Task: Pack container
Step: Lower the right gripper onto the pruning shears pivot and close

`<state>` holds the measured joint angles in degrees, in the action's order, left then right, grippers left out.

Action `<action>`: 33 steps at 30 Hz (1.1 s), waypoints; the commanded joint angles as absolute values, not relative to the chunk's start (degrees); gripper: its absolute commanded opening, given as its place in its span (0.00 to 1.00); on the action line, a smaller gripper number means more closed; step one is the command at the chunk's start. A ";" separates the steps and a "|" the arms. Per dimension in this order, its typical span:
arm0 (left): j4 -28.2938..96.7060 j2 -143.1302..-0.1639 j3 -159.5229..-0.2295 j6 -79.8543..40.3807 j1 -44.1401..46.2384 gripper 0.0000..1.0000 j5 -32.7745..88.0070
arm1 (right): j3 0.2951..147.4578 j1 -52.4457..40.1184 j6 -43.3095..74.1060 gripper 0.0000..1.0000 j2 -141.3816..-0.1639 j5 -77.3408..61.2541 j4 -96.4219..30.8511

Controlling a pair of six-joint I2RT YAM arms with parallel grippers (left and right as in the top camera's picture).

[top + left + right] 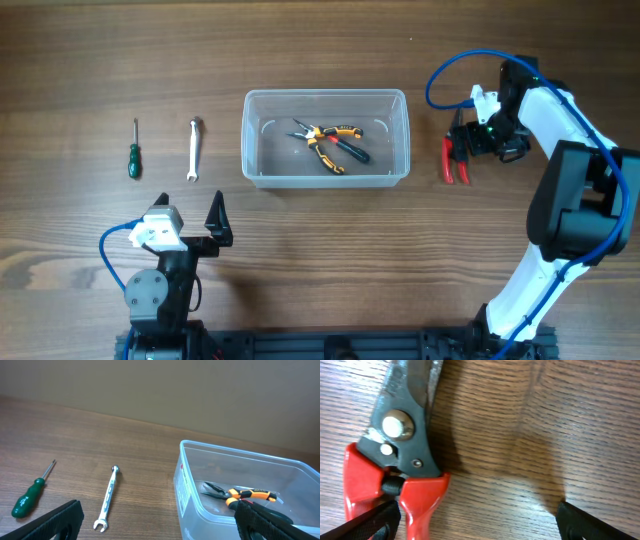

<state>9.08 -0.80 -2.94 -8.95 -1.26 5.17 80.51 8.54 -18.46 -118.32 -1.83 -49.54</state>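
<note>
The clear plastic container (325,137) sits mid-table and holds orange-and-black pliers (330,142); both also show in the left wrist view, container (200,490) and pliers (240,495). Red-handled cutters (456,160) lie on the table right of the container. My right gripper (470,140) hovers low over them, open, the red handles (395,490) by its left finger and bare wood between the fingertips. A silver wrench (195,150) and a green screwdriver (134,150) lie left of the container. My left gripper (190,235) is open and empty near the front edge.
The wrench (109,495) and screwdriver (30,495) lie ahead of the left gripper on bare wooden tabletop. A blue cable loops above the right arm (450,75).
</note>
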 commanded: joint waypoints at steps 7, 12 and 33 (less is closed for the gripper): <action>9.04 -0.38 -2.57 -9.69 -1.67 1.00 5.04 | 80.14 8.62 -18.72 1.00 -121.21 1.10 -50.39; 9.06 -0.38 -2.57 -9.69 -1.67 1.00 5.04 | 80.14 8.19 -18.92 1.00 -121.21 0.91 -50.81; 9.06 -0.38 -2.57 -9.69 -1.67 1.00 5.04 | 80.14 6.33 -19.49 0.70 -121.32 -0.01 -50.28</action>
<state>9.08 -0.80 -2.94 -8.95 -1.26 5.17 80.51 6.83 -19.38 -118.67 0.95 -50.41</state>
